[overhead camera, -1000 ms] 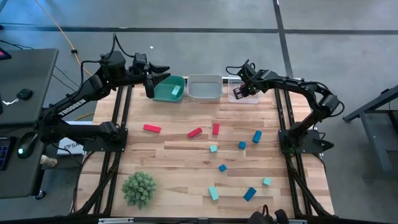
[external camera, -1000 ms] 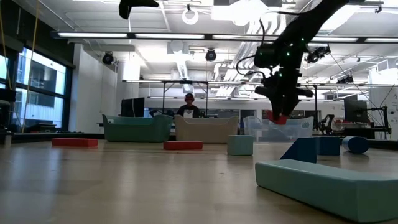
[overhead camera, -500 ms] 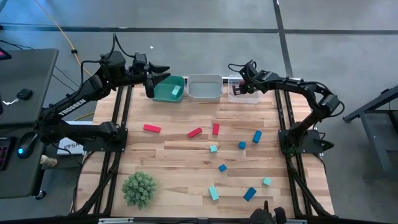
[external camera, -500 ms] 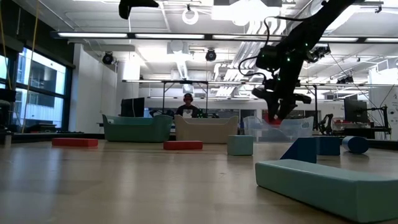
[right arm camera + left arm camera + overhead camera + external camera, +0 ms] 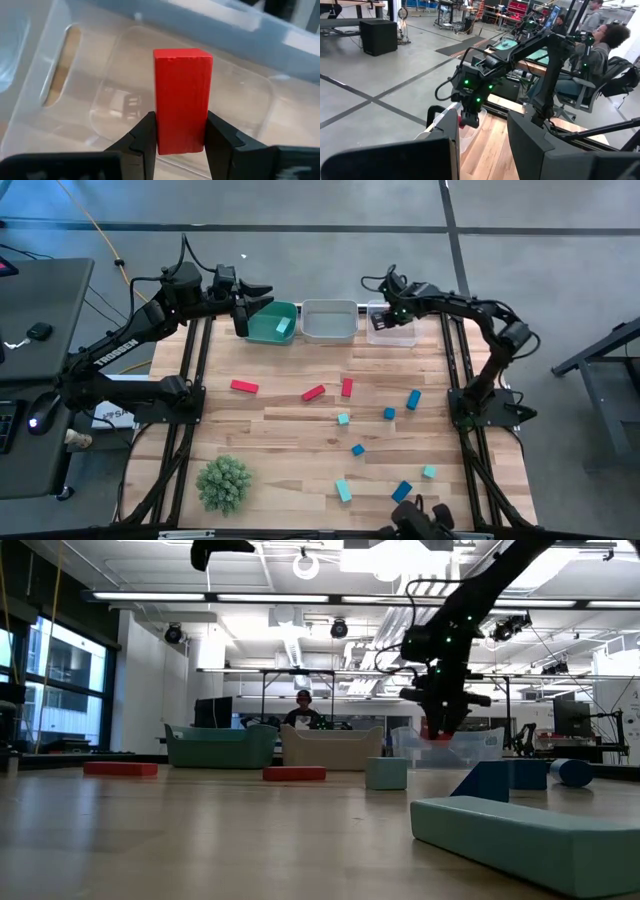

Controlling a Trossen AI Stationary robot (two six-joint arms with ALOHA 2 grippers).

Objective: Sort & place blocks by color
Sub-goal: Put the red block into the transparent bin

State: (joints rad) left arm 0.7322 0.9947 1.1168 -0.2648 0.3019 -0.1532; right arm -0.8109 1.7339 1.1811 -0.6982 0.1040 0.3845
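Observation:
My right gripper [image 5: 182, 125] is shut on a red block [image 5: 182, 100] over the clear bin [image 5: 392, 328] at the far edge; the low view shows that red block [image 5: 437, 733] under the fingers. My left gripper [image 5: 482, 145] stands open and holds nothing, raised beside the teal bin [image 5: 272, 323], where a teal block [image 5: 283, 327] lies. On the table lie red blocks [image 5: 245, 387] [image 5: 313, 392] [image 5: 347, 387], blue blocks [image 5: 413, 399] [image 5: 401, 491] and teal blocks [image 5: 343, 419] [image 5: 343, 490]. My right gripper pinches the red block between its two fingers [image 5: 145, 135], on two opposite long sides near its end [image 5: 181, 142]. The fingers point steeply down from above and lie along the block, which sticks out past the fingertips. The block hangs clear over the clear bin's floor.
A grey bin [image 5: 329, 321] stands between the teal and clear bins along the far edge. A green spiky ball [image 5: 223, 482] sits at the near left. The table's middle, near the loose blocks, is bare wood. A person sits beyond the table [image 5: 303, 715].
My right gripper has carried the red block a little toward the table's far edge, farther over the clear bin. It stays shut on the block.

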